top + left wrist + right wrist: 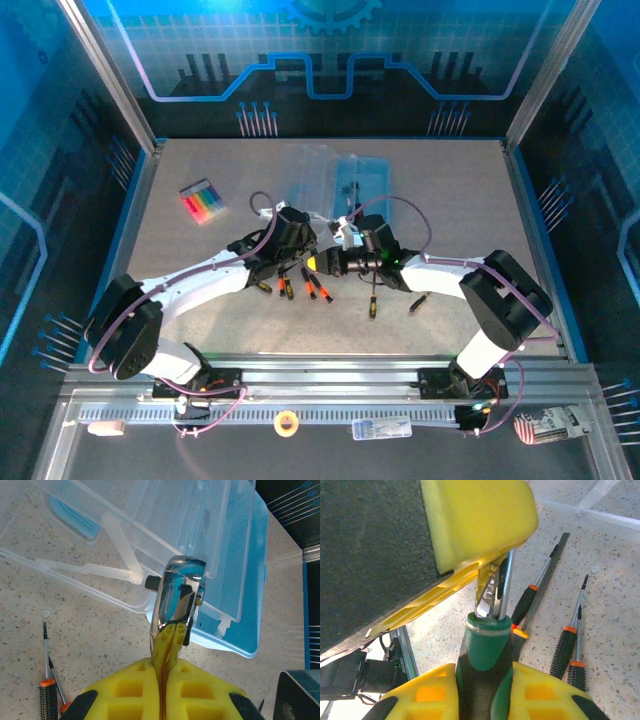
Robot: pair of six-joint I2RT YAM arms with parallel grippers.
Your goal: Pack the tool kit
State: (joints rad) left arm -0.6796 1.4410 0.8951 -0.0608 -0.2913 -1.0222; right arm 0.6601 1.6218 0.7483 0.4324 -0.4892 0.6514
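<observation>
— Yellow fingers (525, 680) of the right gripper (484, 672), nearest our lens, are clamped on the green handle of a ratchet (482, 640). What do we say of the other end?
— We have the left gripper (165, 650) pinched tight on the same ratchet's chrome head, so both arms hold one tool, raised over the middle of the table (450, 190).
— And around it?
— Just beyond the chrome head we see the clear plastic case (200, 530) lying open, its blue half (250, 605) on the far side. Below the ratchet, orange-collared screwdrivers (567, 650) lie loose on the speckled top. A marker pack (203, 203) sits well apart at the far left.
</observation>
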